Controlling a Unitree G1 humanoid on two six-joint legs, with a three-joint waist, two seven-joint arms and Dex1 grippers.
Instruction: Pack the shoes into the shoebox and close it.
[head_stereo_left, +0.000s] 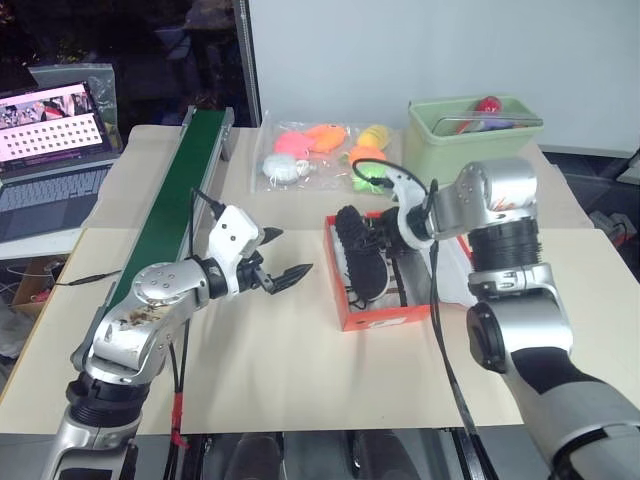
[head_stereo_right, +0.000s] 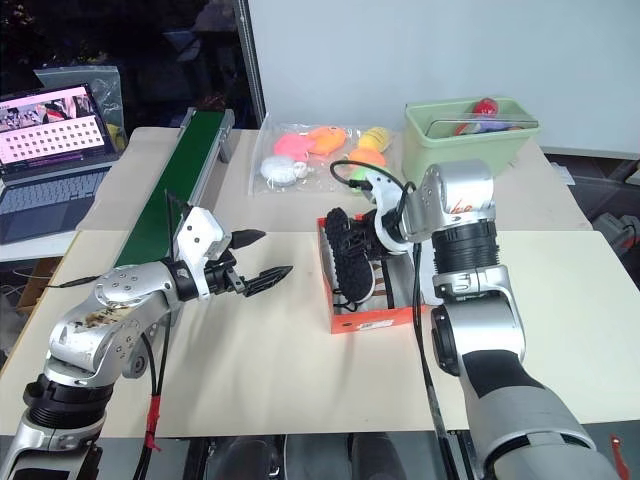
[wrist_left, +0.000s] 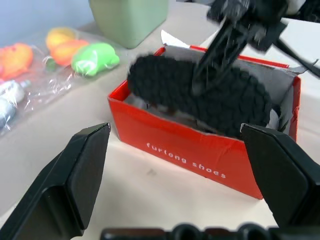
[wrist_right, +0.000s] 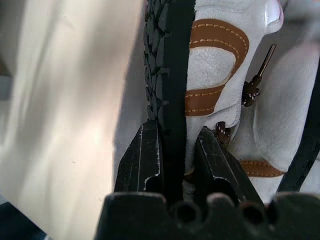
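My right gripper (wrist_right: 175, 155) pinches the shoe (head_stereo_left: 362, 255) by its sole, at frame centre above the shoebox (head_stereo_left: 385, 315); I should lower it flat beside its pair. My left gripper (head_stereo_left: 283, 256) hangs wide open, holding nothing.

Silver arms, black joints, black fingers

At lower left, the left arm (head_stereo_left: 150, 310) has a brushed silver shell with rusty flecks, a white wrist block and pointed black fingers (head_stereo_left: 290, 275). At right, the right arm (head_stereo_left: 505, 250) stacks silver segments on ribbed black collars, red lettering showing, black cables looping past a white wrist bracket (head_stereo_left: 405, 205).
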